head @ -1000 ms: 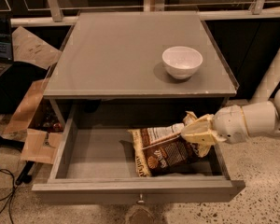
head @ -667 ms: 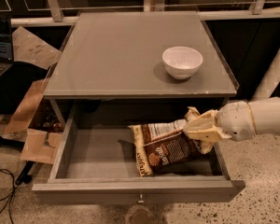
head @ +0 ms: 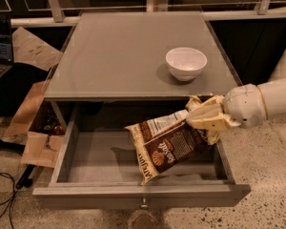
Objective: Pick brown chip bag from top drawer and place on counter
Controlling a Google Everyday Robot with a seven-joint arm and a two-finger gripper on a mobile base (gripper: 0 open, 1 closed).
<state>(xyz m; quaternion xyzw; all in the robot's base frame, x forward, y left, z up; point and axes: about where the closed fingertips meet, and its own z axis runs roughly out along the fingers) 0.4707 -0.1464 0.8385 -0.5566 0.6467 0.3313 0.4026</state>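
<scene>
The brown chip bag (head: 166, 146) hangs tilted in the air above the open top drawer (head: 100, 157), its lower corner pointing down toward the drawer's front. My gripper (head: 200, 119) comes in from the right and is shut on the bag's upper right end. The white arm extends off the right edge. The drawer's grey floor is bare below the bag, and its small metal knob (head: 143, 205) shows on the front panel. The counter (head: 119, 51) lies above and behind the bag.
A white bowl (head: 186, 63) stands on the right part of the counter. Cardboard boxes (head: 35, 123) and cables lie on the floor to the left. A railing runs behind the cabinet. Speckled floor lies at the right.
The bag has been lifted off the drawer floor and now hangs from my gripper, which has risen a little.
</scene>
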